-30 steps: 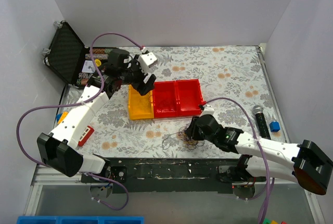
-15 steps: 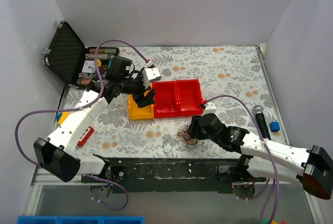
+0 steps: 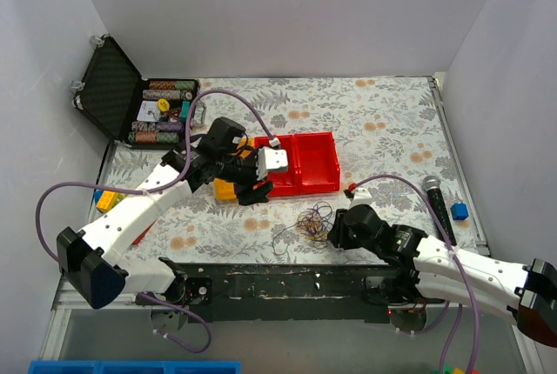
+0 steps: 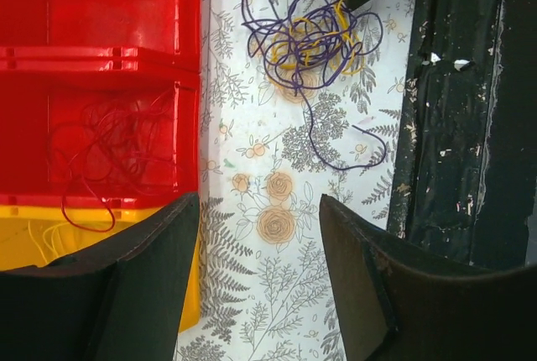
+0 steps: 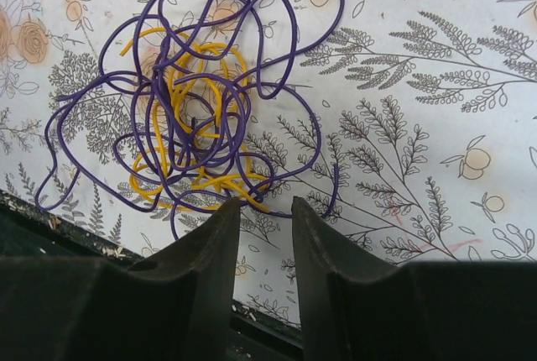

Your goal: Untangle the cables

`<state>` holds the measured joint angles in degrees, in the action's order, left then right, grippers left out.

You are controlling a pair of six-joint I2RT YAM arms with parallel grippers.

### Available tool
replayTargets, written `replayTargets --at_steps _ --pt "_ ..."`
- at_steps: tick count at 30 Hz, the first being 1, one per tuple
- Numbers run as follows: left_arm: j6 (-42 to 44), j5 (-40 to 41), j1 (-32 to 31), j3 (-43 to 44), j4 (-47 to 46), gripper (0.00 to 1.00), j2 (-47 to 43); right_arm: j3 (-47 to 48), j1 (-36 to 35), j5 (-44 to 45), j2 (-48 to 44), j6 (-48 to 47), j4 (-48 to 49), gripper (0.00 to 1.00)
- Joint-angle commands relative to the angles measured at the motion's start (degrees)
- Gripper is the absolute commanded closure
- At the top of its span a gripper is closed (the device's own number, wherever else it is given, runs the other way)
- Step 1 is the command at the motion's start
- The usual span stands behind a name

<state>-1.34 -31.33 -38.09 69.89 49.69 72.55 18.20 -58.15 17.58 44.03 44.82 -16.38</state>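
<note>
The cables [image 3: 312, 220] lie as a loose knot of thin purple and yellow wire [image 5: 193, 109] on the flowered cloth near the front rail. My right gripper [image 5: 264, 204] sits just short of the knot, open by a narrow gap with nothing in it. A yellow strand ends by its left fingertip. My left gripper [image 4: 256, 201] hovers open and empty over the cloth beside the trays, with the knot [image 4: 310, 38] ahead of it. Thin red wires [image 4: 109, 151] lie in the red tray [image 3: 305, 165]. A pale wire [image 4: 42, 239] lies in the yellow tray [image 3: 226, 191].
An open black case [image 3: 113, 87] with chip rolls stands at the back left. A microphone [image 3: 438, 202] and a blue block [image 3: 459, 210] lie at the right edge. Coloured blocks [image 3: 104, 198] lie at the left. The black rail [image 3: 287, 274] runs along the front.
My left arm has swung from the back of the trays forward and right, over their front edge. My right gripper has drawn back off the knot, which now lies free.
</note>
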Motion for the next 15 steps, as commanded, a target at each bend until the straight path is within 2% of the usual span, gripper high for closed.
replayTargets --at_steps 1,5,11,15 --pt "-0.8 0.9 -2.9 -0.5 -1.7 0.43 -0.6 0.0 -0.3 -0.6 2.5 -0.1 5.5 0.65" --pt "-2.0 1.0 -5.4 -1.7 -4.0 0.43 0.9 0.5 -0.2 -1.9 5.8 -0.6 8.7 0.74" --pt "-2.6 2.3 -11.7 -4.0 -8.1 0.36 5.9 -1.6 -0.5 -3.6 5.0 -0.2 9.3 0.97" --pt "-2.5 3.8 -14.5 -4.2 -11.9 0.33 11.0 -5.4 -1.3 -5.4 2.2 2.3 9.5 0.99"
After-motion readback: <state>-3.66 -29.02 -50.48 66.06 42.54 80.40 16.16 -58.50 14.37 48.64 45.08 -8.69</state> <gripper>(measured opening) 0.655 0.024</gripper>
